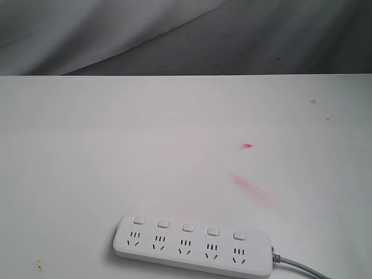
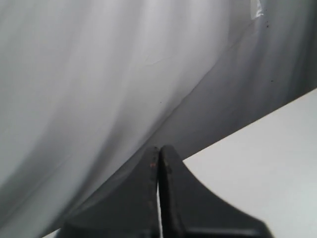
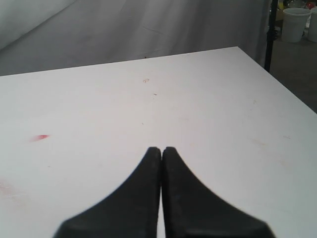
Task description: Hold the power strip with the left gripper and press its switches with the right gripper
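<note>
The white power strip (image 1: 193,247) lies flat near the front edge of the white table (image 1: 116,151), its grey cord (image 1: 302,266) trailing off to the right. Its five small white switches (image 1: 188,227) run in a row above the outlets. Neither arm appears in the exterior view. My left gripper (image 2: 159,151) is shut with nothing in it, facing a grey cloth backdrop and a table edge. My right gripper (image 3: 161,149) is also shut and empty, above bare table. The strip shows in neither wrist view.
Red smears (image 1: 251,189) and a small red mark (image 1: 248,146) stain the table right of centre; the mark (image 3: 40,137) also shows in the right wrist view. Grey cloth (image 1: 186,35) hangs behind. White buckets (image 3: 295,24) and a black pole (image 3: 270,34) stand beyond the table's corner.
</note>
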